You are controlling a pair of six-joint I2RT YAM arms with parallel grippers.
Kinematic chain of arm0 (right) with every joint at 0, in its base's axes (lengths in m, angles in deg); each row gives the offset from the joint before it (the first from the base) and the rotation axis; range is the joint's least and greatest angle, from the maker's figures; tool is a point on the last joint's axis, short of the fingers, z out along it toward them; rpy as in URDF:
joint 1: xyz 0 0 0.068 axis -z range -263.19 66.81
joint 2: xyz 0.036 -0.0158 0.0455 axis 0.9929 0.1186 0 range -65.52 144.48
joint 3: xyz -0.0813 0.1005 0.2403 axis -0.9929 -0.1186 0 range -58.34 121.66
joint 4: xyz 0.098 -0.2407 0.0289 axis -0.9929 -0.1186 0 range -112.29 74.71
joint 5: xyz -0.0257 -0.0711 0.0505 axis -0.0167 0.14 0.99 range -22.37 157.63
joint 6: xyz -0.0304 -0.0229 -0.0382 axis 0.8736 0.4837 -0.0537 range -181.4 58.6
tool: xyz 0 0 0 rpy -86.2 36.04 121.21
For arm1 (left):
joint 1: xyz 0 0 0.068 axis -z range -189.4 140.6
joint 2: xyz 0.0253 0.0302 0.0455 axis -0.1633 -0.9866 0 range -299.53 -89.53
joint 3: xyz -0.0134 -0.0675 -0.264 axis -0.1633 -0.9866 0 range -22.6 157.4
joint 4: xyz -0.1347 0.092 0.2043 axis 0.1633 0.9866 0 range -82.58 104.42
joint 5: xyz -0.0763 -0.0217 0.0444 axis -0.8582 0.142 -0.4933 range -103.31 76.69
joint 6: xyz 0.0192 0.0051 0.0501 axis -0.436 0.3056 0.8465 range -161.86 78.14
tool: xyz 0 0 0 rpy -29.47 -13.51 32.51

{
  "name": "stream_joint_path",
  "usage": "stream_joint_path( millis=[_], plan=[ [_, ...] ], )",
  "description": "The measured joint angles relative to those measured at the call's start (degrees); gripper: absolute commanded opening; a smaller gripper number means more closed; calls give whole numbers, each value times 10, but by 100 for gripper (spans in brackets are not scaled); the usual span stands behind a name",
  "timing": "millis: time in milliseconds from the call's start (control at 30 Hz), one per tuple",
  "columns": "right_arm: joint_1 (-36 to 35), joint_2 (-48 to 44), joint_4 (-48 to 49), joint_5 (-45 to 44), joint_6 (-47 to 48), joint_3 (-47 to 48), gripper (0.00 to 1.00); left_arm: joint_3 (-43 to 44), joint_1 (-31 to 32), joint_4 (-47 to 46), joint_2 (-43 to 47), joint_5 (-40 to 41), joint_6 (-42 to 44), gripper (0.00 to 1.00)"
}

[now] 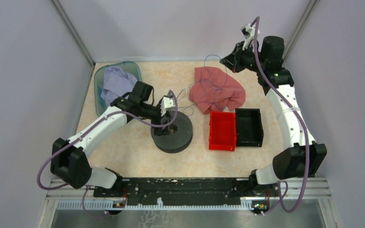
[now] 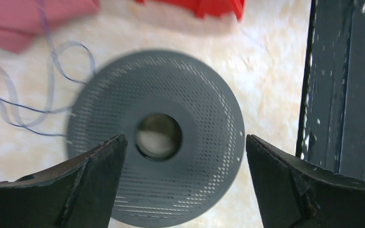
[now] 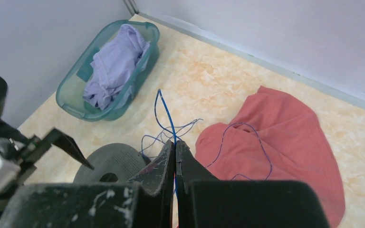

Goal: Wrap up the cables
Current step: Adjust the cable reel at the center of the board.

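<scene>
The cable is a very thin blue-grey wire. It runs in loose loops from the black round spool (image 1: 172,133) across the table (image 1: 138,156) and over a red cloth (image 1: 217,90). My right gripper (image 1: 225,61) is raised at the back right and shut on the cable (image 3: 171,126), which comes out above its fingertips (image 3: 176,142). My left gripper (image 1: 170,107) hovers open over the spool (image 2: 171,109), its jaws wide apart and empty. Cable loops (image 2: 52,80) lie behind and to the right of the spool.
A teal basket (image 1: 97,90) holding a purple cloth (image 1: 116,83) stands at the back left. A red bin (image 1: 222,130) and a black bin (image 1: 249,127) sit side by side right of the spool. The red cloth (image 3: 275,137) lies under part of the cable.
</scene>
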Motion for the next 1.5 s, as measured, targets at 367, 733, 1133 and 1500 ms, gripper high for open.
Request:
stream_joint_path(
  millis=[367, 733, 1133, 1500],
  plan=[
    [0, -5, 7, -21, -9, -16, 0, -132, 65, 12, 7, 88, 93, 100],
    [1, -14, 19, -22, -9, -54, 0, -133, 101, -5, -21, 133, 118, 100],
    [4, -21, 24, -24, -8, -66, 0, -137, 137, -28, -38, 179, 127, 43],
    [4, -14, -12, -56, 28, 28, 0, -36, 111, 52, -32, 13, 2, 24]
  ],
)
